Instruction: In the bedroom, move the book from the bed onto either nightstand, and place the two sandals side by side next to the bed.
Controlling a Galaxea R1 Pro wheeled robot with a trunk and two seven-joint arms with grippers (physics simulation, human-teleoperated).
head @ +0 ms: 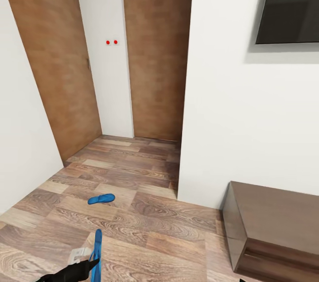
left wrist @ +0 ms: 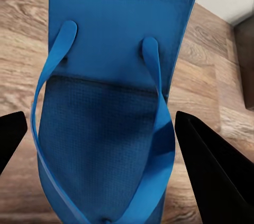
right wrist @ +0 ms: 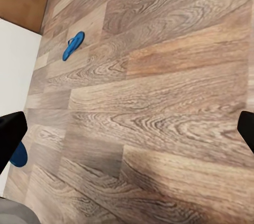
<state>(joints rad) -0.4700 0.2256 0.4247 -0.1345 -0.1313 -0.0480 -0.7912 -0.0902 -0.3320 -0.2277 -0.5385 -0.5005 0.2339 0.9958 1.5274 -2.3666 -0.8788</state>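
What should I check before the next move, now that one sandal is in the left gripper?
1. Grip on the held sandal: cannot tell. It sits between the fingers of the left gripper, but contact is not clear.
2. Second sandal located: ok. It lies flat on the floor, ahead of the robot.
3. Right gripper free: ok. It is open over bare planks.
4. Path to the second sandal: ok. Nothing lies between it and the robot.
5. Cabinet at right: ok. It stands apart from both sandals.
6. Bed in sight for placing: not ok. The head view faces walls and doors.
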